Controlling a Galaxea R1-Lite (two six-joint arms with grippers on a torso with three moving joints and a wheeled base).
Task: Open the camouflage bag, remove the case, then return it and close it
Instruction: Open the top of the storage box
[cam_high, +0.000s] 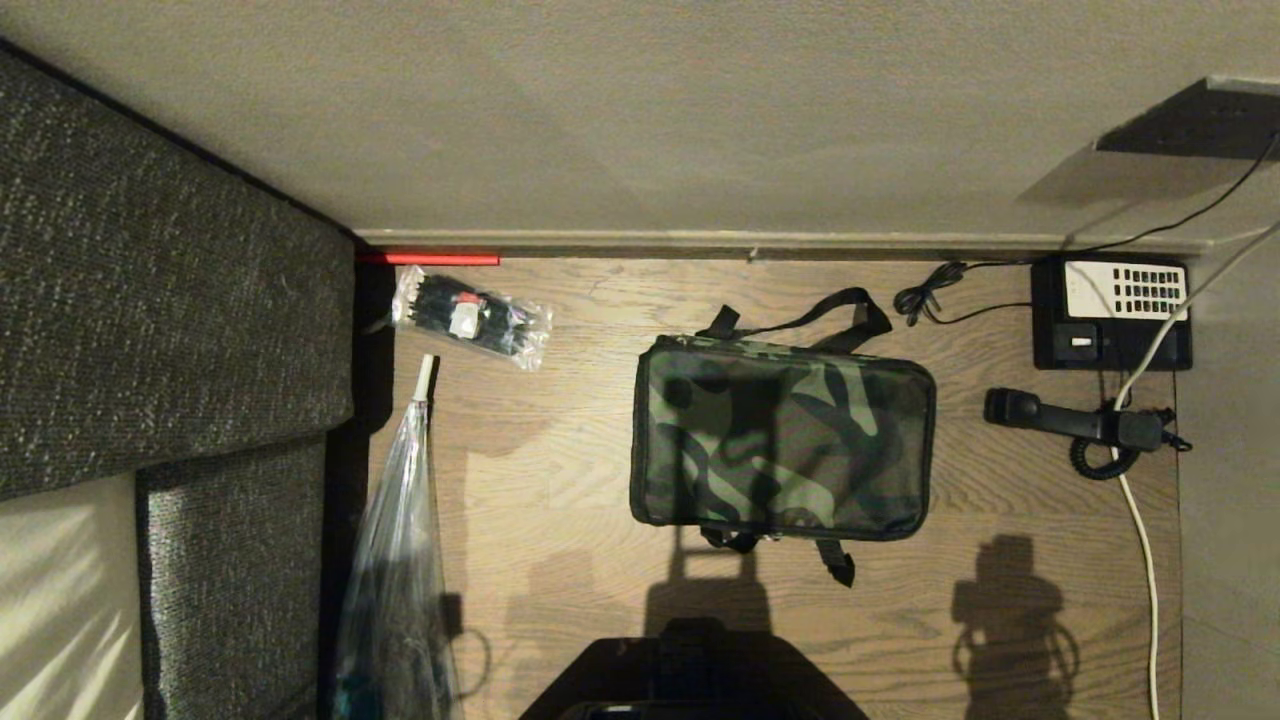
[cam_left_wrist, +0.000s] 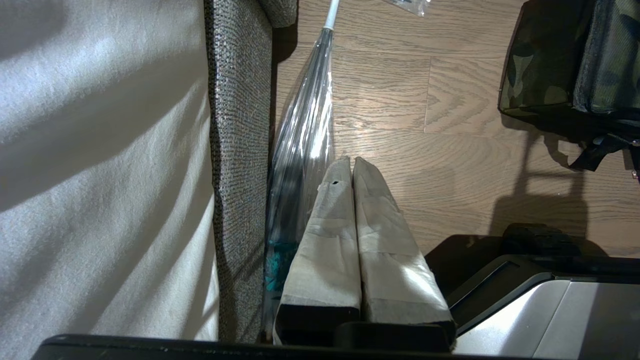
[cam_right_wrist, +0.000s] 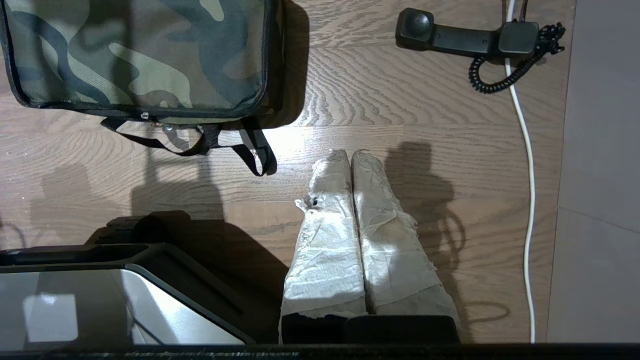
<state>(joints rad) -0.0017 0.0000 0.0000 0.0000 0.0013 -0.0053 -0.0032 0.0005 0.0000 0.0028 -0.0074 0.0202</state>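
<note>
Bag first: the camouflage bag (cam_high: 783, 442) lies flat on the wooden floor (cam_high: 560, 500), just right of centre in the head view, zipped shut by the look of it, its long axis running left to right across the frame. One set of black straps (cam_high: 800, 318) loops out from its upper edge, another trails from the lower edge toward the bottom of the picture. No case in sight, so it is presumably inside.

Neither arm shows in the head view. From the left wrist, the left gripper (cam_left_wrist: 348, 165) hangs over bare floor with its taped fingers pressed together, holding nothing, and the bag sits off in that frame's upper right corner, well apart. From the right wrist, the right gripper (cam_right_wrist: 350, 156) is likewise closed and empty, and here the bag fills the upper left of the frame, its lower straps near the fingertips. On that showing the right arm looks the nearer one; both would have to reach forward and inward, and the fingers must part before anything gets gripped.

Count it up: one bag, two grippers, one clear packet (cam_high: 471, 316) at upper left, one folded clear umbrella (cam_high: 398, 560) down the left side beside the grey sofa (cam_high: 170, 300), one desk phone (cam_high: 1111, 312) at upper right with its one handset (cam_high: 1075, 420) lying off the cradle, one white cable (cam_high: 1143, 540).
</note>
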